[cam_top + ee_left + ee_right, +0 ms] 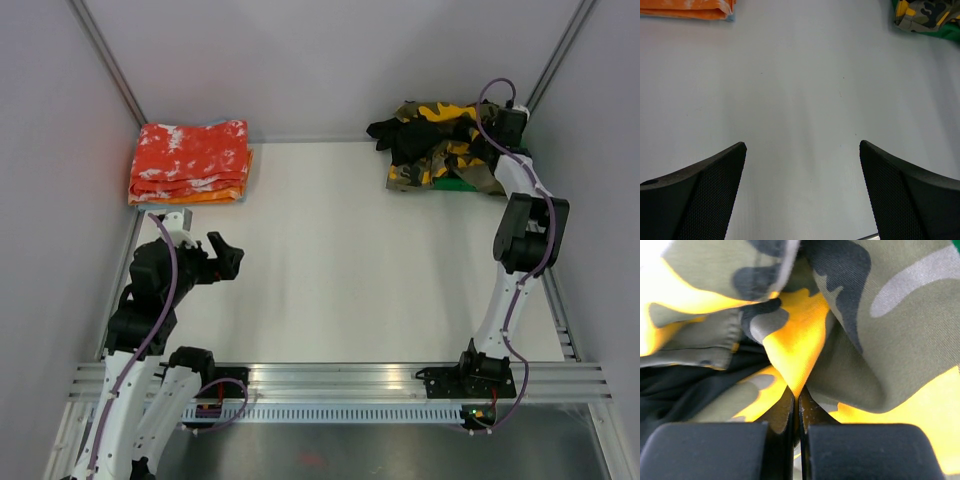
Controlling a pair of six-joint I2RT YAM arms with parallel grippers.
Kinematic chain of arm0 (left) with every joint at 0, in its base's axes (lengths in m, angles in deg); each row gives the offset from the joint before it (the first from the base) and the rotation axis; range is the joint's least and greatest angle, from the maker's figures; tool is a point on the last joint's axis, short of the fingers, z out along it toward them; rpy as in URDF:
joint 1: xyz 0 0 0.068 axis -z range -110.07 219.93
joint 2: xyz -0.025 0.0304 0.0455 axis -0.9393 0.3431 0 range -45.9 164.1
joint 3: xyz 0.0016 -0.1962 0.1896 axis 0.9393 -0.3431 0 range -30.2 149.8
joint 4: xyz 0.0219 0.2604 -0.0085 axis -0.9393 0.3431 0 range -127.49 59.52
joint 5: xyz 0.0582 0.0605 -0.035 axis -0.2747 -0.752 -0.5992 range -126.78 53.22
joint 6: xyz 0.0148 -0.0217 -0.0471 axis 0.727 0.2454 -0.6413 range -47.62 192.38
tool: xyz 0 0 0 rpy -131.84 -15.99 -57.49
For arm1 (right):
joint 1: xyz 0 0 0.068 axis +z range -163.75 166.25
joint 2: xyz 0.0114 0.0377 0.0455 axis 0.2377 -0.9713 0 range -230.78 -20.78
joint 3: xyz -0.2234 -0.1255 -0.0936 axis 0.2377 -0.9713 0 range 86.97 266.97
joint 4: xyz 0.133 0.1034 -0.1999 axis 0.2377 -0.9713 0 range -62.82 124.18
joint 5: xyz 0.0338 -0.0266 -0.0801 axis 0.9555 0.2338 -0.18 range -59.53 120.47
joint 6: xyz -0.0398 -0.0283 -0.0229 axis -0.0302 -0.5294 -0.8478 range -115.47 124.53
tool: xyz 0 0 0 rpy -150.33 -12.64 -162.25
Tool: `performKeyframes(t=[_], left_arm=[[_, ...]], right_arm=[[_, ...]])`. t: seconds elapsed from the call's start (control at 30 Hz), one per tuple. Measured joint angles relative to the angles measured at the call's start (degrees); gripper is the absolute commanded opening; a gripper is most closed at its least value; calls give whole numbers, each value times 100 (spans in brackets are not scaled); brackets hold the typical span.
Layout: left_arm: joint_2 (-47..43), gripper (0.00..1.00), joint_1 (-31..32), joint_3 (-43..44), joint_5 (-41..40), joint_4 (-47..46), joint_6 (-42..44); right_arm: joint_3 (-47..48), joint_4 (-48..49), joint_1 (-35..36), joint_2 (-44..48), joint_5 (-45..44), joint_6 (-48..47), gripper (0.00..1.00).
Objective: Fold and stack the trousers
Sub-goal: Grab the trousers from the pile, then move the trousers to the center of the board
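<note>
Pinching a bright yellow-orange fold of the long cloth camouflage trousers [890, 335], patched olive-grey, black and yellow-orange, the right gripper [796, 401] has its two black fingers pressed together on the cloth. Only the right wrist view shows this grip. From overhead the trousers [445, 160] lie crumpled in the far right corner of the white table [330, 270], tangled with a plain black garment [398, 135]. The white right arm [525, 225] reaches over the heap, so its fingertips are hidden there. The left gripper [228, 256] hangs above the near left of the table. In its wrist view the jaws stand wide apart with only bare table between them. That view catches just an edge of the trousers [922, 15] at its top right corner, over a green patch [945, 32] too cut off to identify. A stack of folded red-orange, white-speckled cloths [190, 165] sits in the far left corner.
</note>
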Motion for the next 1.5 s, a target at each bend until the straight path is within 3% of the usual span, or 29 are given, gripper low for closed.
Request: performKeyframes(t=[0.3, 0.43, 0.57, 0.87, 1.03, 1.17, 1.27, 1.4, 1.5], left_arm=[[44, 100, 0, 0, 46, -7, 0], [35, 100, 0, 0, 79, -68, 0], [15, 100, 0, 0, 267, -133, 0], [-229, 100, 0, -13, 455, -175, 0], [-400, 100, 0, -31, 476, -188, 0], [-417, 100, 0, -70, 503, -199, 0], [-411, 100, 0, -92, 505, -208, 0], [-289, 100, 0, -96, 505, -238, 0], [127, 100, 0, 2, 501, -258, -4]], right_arm=[[461, -313, 11, 1617, 70, -199, 0], [1213, -328, 13, 2448, 79, -240, 0], [2586, -485, 13, 2804, 367, -166, 0], [3707, 269, 103, 3152, 1609, 1095, 0], [3788, 662, 170, 3248, 2227, 1897, 0], [3051, 1029, 286, 3751, 2920, 2496, 0], [1410, 1335, 732, 4704, 3499, 2625, 0], [-319, 837, 1611, 5619, 3847, 2070, 0], [-1770, 313, 2616, 6113, 3615, 1362, 0]])
